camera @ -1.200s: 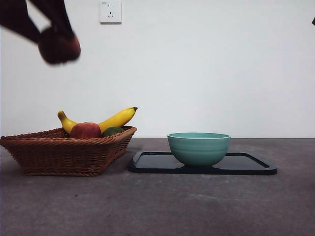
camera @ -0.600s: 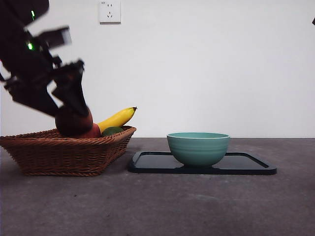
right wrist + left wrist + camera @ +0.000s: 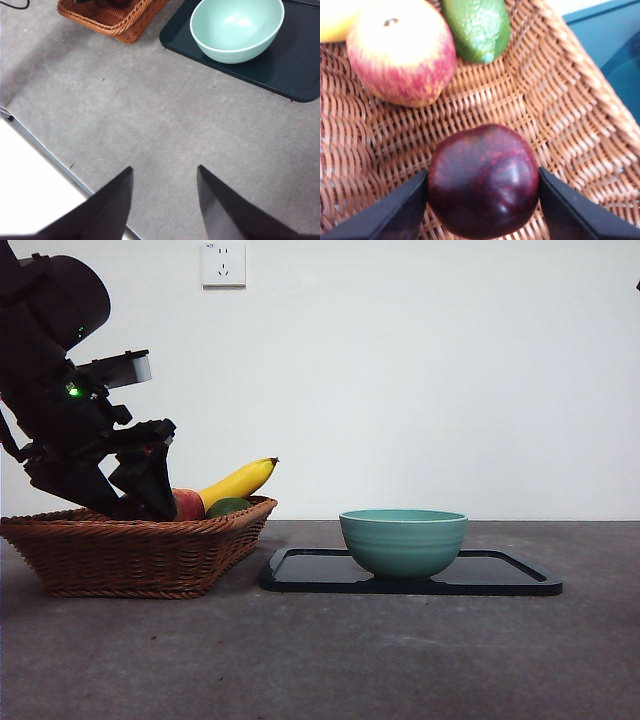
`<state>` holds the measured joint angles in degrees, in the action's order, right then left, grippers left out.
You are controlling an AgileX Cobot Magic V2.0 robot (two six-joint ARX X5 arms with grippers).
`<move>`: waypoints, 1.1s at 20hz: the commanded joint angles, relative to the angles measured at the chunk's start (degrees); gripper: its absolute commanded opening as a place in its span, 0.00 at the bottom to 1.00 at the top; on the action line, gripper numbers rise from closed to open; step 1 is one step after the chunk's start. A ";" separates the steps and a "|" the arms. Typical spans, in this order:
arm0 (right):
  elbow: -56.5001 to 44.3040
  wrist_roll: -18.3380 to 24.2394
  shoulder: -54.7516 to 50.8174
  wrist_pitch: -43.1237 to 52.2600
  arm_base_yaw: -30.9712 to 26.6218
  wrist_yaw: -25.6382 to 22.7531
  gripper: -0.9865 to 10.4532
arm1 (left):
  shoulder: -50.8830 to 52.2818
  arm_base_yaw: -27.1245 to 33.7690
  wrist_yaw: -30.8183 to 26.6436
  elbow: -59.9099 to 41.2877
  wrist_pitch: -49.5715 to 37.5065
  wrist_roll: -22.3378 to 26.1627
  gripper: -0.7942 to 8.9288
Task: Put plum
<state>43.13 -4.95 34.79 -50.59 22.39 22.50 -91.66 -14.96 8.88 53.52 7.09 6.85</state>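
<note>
The plum (image 3: 484, 180), dark maroon and glossy, sits between the two black jaws of my left gripper (image 3: 482, 176), which is shut on it. It is low inside the wicker basket (image 3: 560, 100), just over the woven floor; whether it touches I cannot tell. In the front view the left gripper (image 3: 145, 492) reaches down into the basket (image 3: 130, 550) at the left, and the plum is hidden behind the jaws and rim. My right gripper (image 3: 165, 175) hangs open and empty above the bare table.
A red-and-yellow apple (image 3: 402, 50), a dark green fruit (image 3: 477, 25) and a banana (image 3: 240, 480) also lie in the basket. To its right a teal bowl (image 3: 403, 540) stands on a dark tray (image 3: 500, 575).
The left gripper has come down with the plum from high at the left into the basket, sinking lower over the last half second. Bowl and tray have not moved.
</note>
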 commanded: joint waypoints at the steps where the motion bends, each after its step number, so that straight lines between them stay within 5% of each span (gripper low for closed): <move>1: 0.33 -0.42 0.24 0.28 0.26 0.00 0.26 | -1.55 -0.04 -0.15 0.57 -0.66 1.33 0.39; 7: 0.33 -0.39 0.24 0.42 0.24 0.00 0.26 | -2.58 -0.04 -0.13 0.57 2.29 2.12 0.40; 11: 0.33 -0.39 0.24 0.42 0.24 0.00 0.26 | -2.54 -0.04 -0.13 0.66 2.36 1.44 0.54; 22: 0.33 -0.39 0.24 0.87 0.24 0.00 0.26 | 7.41 -0.04 -0.11 1.42 2.73 0.52 0.54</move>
<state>43.13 -4.95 34.79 -50.37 22.39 22.50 -83.94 -14.90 8.88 53.87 10.15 7.90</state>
